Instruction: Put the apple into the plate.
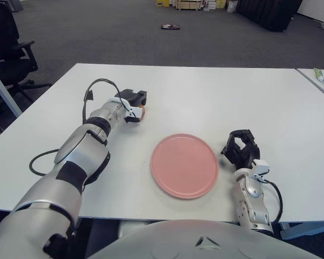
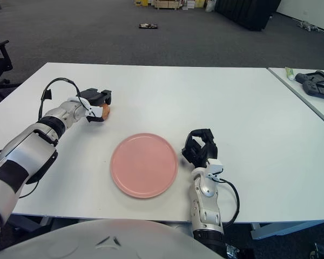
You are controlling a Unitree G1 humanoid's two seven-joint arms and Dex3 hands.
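White table (image 1: 216, 97), large, plain top, no readable writing or brand marks anywhere on it. Pink plate (image 1: 184, 165) flat near front edge, centre, nothing in it. Left hand (image 1: 132, 103) reached out over left-middle of table, well apart from plate, up and left of it; dark fingers (image 2: 97, 96) curled around apple (image 2: 105, 111), closed on it, only small reddish-orange patch of apple visible at hand's right side. Cannot tell whether apple touches table or is lifted off it. Black cable (image 1: 94, 89) looped above left wrist, silver forearm running back toward lower left. Right hand (image 1: 240, 148) idle just right of plate, near front edge, black fingers bent inward, grasping nothing; small white block on wrist below with tiny dark marking, too small to read. Second table edge at far right carrying dark controller-like object (image 2: 316, 82) and pale tube-shaped item (image 2: 290, 73), label not legible. Black office chair (image 1: 8, 51) at far left on grey carpet. Dark flat object (image 1: 170, 26) lying on floor beyond table, boxes (image 1: 189, 4) at back wall, printing not readable. Dark cabinets or cases (image 1: 270, 12) at upper right background.
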